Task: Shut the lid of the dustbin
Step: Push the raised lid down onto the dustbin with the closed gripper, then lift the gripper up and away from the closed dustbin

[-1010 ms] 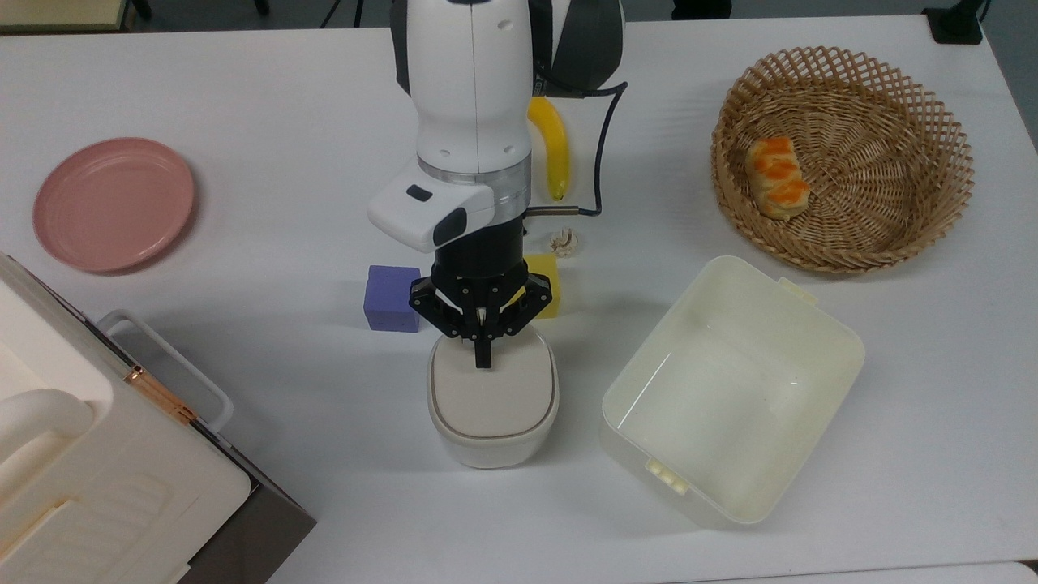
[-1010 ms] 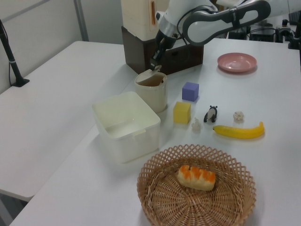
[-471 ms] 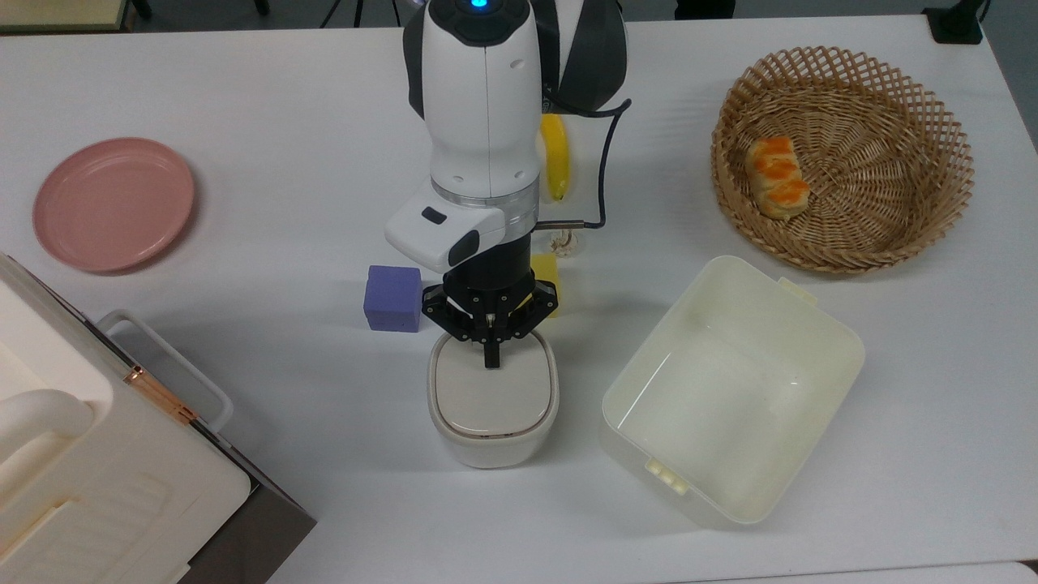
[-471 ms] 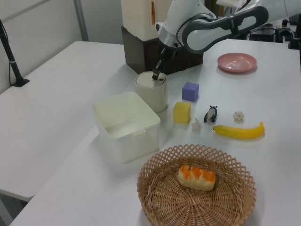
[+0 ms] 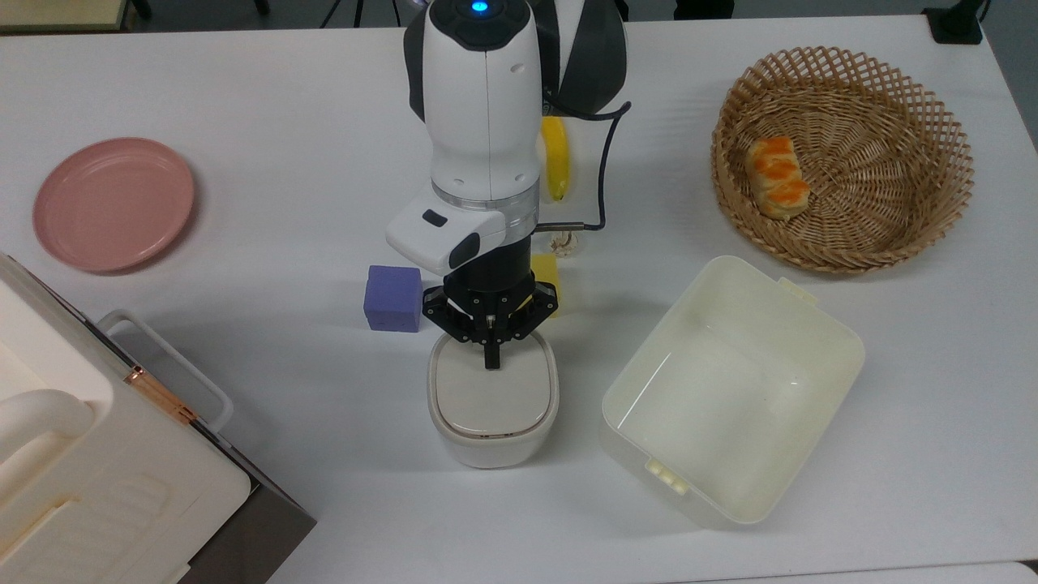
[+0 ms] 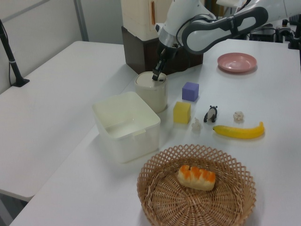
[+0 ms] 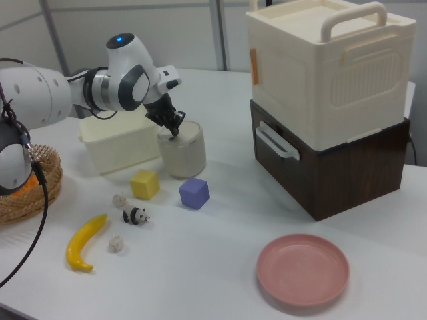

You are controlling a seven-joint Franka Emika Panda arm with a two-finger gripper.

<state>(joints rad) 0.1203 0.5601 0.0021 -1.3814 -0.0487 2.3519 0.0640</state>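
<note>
The small white dustbin (image 5: 491, 450) stands near the table's front, between a purple cube and a cream tub. Its beige lid (image 5: 492, 397) lies flat in the rim. My gripper (image 5: 491, 359) points down at a slant with its fingers shut together, their tips resting on the lid near the edge closest to the arm. In the left view the gripper (image 6: 155, 76) touches the top of the dustbin (image 6: 151, 94). The right view shows the same contact, gripper (image 7: 175, 132) on dustbin (image 7: 183, 157).
A purple cube (image 5: 392, 298) and a yellow cube (image 5: 551, 285) sit just behind the bin. The open cream tub (image 5: 714, 405) lies to the top view's right, a big case (image 5: 97, 487) to its left. Farther back are a banana (image 5: 556, 158), wicker basket (image 5: 892, 235) and pink plate (image 5: 113, 203).
One second ago the lid stood tilted up on the bin. The gripper has pushed down and the lid now lies flat; almost nothing moved in the last half second.
</note>
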